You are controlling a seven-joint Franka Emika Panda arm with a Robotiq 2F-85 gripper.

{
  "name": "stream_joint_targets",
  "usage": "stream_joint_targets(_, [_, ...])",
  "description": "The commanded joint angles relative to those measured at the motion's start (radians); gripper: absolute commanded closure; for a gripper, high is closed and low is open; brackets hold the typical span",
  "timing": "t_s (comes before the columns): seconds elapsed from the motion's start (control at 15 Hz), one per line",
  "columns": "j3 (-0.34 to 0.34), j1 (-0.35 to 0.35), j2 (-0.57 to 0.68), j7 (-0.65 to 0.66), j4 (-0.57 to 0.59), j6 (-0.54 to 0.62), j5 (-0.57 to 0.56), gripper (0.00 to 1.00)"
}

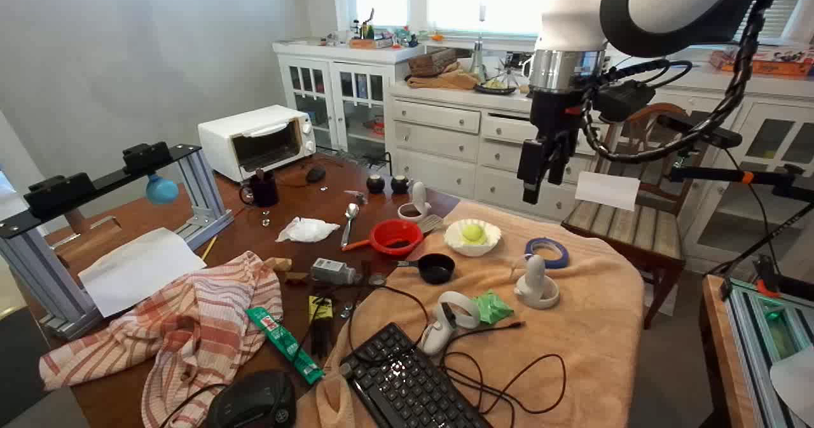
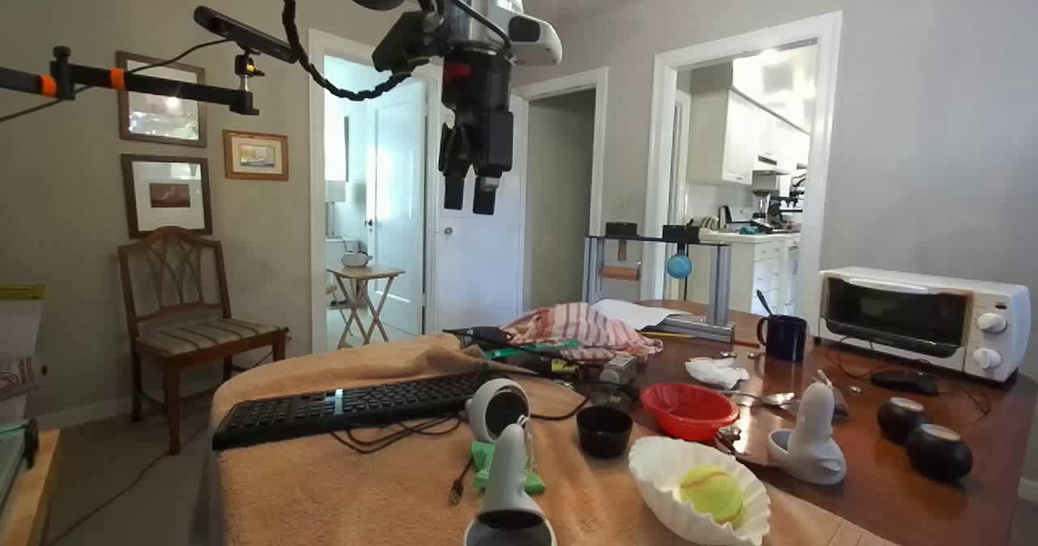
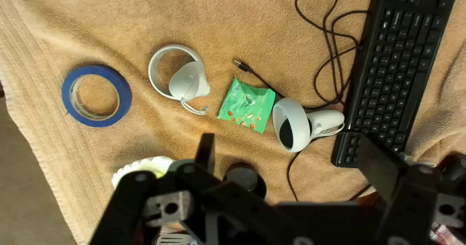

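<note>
1. Gripper [image 2: 469, 199]: jaws spread wide, hanging well above the table [image 1: 299, 202].
2. Nearest things, below it in wrist view: green packet [image 3: 247, 108] on the tan towel [image 3: 255, 30], between two white controllers [image 3: 187, 81], just beside the one near the keyboard [image 3: 397, 66].
3. Table is dark glossy wood; rumpled towel covers one end, also carrying blue tape roll [image 3: 125, 95] and white fluted bowl [image 1: 463, 248] with yellow-green ball [image 1: 472, 232] in it.
4. Rest of top: red bowl [image 2: 688, 406], bunched striped cloth [image 1: 191, 326], metal frame [image 1: 202, 183], white toaster oven [image 1: 222, 138].
5. Room: grey walls [image 1: 146, 53], white drawer unit [image 1: 439, 138] below bright windows [image 1: 493, 2], striped-seat chair [image 1: 626, 227] nearby; doorways [image 2: 559, 189] and framed pictures [image 2: 166, 195] in an exterior view.
</note>
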Motion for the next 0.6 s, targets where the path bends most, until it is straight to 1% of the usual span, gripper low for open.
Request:
stream_joint_targets(0.0, [-0.002,0.002,0.000,0.000,0.001,-0.002,-0.001,0.00])
stream_joint_targets(0.33, [-0.002,0.002,0.000,0.000,0.001,-0.002,-0.001,0.00])
stream_joint_targets(0.4, [-0.011,0.002,-0.002,-0.019,0.006,-0.009,0.016,0.00])
stream_joint_targets(0.53, [-0.042,0.001,-0.003,-0.111,0.019,-0.022,0.048,0.00])
